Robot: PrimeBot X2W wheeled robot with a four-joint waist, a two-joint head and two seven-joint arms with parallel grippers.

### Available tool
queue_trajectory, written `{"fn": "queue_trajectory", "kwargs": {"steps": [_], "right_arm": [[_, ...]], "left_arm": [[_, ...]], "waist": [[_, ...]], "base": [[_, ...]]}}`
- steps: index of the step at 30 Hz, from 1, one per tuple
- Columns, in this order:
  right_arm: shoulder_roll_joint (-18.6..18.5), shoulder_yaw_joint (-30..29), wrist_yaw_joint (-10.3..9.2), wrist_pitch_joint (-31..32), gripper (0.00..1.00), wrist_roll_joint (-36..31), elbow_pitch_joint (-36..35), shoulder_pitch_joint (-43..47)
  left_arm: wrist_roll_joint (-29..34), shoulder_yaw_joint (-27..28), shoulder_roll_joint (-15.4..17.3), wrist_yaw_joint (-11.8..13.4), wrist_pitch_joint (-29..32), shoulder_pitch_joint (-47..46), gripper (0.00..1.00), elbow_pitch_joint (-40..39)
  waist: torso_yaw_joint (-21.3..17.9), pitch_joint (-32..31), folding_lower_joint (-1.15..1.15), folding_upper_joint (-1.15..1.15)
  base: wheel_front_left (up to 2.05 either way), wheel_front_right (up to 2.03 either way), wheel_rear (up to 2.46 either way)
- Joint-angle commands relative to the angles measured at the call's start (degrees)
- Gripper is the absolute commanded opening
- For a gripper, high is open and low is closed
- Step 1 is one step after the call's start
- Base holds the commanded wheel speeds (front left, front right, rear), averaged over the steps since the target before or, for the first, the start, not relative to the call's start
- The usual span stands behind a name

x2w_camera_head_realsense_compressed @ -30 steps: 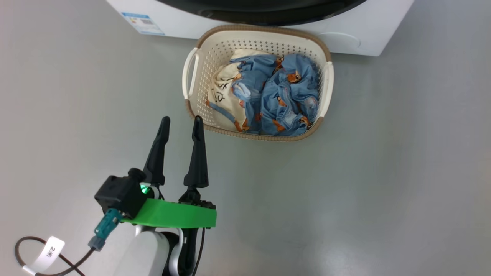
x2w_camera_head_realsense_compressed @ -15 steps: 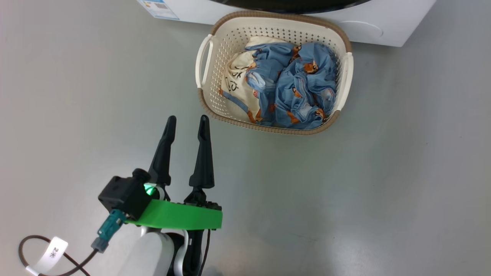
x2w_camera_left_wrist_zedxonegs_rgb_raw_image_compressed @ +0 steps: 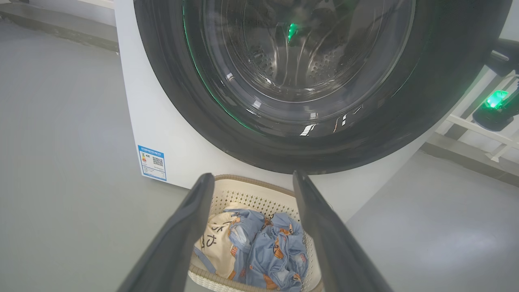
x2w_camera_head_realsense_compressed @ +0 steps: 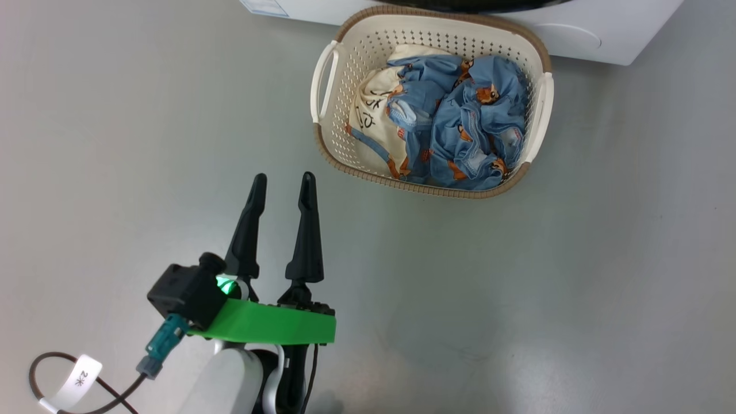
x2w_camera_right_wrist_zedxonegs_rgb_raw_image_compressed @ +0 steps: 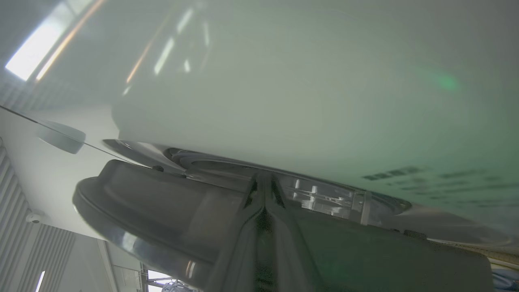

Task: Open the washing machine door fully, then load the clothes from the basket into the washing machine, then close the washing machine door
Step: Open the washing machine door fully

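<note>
The cream basket (x2w_camera_head_realsense_compressed: 339,146) stands on the grey floor against the white washing machine (x2w_camera_head_realsense_compressed: 604,40), with the clothes (x2w_camera_head_realsense_compressed: 471,132), blue printed fabric and a cream cloth, bundled inside. My left gripper (x2w_camera_head_realsense_compressed: 283,178) hovers open and empty to the near left of the basket. The left wrist view looks between its fingers (x2w_camera_left_wrist_zedxonegs_rgb_raw_image_compressed: 190,219) at the basket (x2w_camera_left_wrist_zedxonegs_rgb_raw_image_compressed: 251,194), the clothes (x2w_camera_left_wrist_zedxonegs_rgb_raw_image_compressed: 267,247) and the washing machine door (x2w_camera_left_wrist_zedxonegs_rgb_raw_image_compressed: 425,101) above. My right gripper (x2w_camera_right_wrist_zedxonegs_rgb_raw_image_compressed: 264,182) is shut, its tips at the narrow seam between the door's dark rim (x2w_camera_right_wrist_zedxonegs_rgb_raw_image_compressed: 162,211) and the machine's front (x2w_camera_right_wrist_zedxonegs_rgb_raw_image_compressed: 284,81).
A blue label sticker (x2w_camera_left_wrist_zedxonegs_rgb_raw_image_compressed: 152,162) sits low on the machine's left front. A cable with a white tag (x2w_camera_head_realsense_compressed: 75,379) loops by my left forearm. My right wrist's green light (x2w_camera_left_wrist_zedxonegs_rgb_raw_image_compressed: 494,105) glows beside the door's right edge. Bare floor (x2w_camera_head_realsense_compressed: 144,115) lies left of the basket.
The whole head picture has shifted, so basket and machine sit farther up and right: the camera moved. My left gripper stays open in about the same place.
</note>
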Motion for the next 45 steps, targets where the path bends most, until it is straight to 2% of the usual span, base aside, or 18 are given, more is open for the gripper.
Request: {"fn": "queue_trajectory", "kwargs": {"steps": [1,9,20,36,45], "right_arm": [[1.2,0.9,0.33,0.9,0.0,-0.4,-1.5,0.1],[2.0,3.7,0.33,5.5,0.0,-1.0,-2.6,4.9],[3.5,4.5,0.33,8.8,0.0,0.7,-3.9,14.7],[8.0,4.5,0.33,12.0,0.0,2.4,-6.2,26.8],[10.6,4.4,0.33,14.2,0.0,2.9,-6.8,33.5]], "left_arm": [[-0.3,1.7,0.8,0.4,-0.4,-0.1,1.0,-1.2],[0.8,3.0,0.8,0.0,-0.4,0.7,1.0,-0.3],[2.4,5.2,0.8,-1.4,-0.4,3.5,1.0,1.9],[4.5,8.4,0.8,-4.2,-0.4,8.6,1.0,5.2],[5.7,10.2,0.8,-5.6,-0.4,11.1,1.0,7.0]], "waist": [[0.0,-0.4,0.0,0.0],[-0.8,-3.2,0.0,0.0],[-1.4,-10.0,0.0,0.0],[1.0,-18.6,0.0,0.0],[3.7,-23.3,0.0,0.0]], "base": [[0.0,0.0,0.0],[0.0,0.0,0.0],[0.0,0.0,0.0],[0.0,0.0,0.0],[0.0,0.0,0.0]]}}
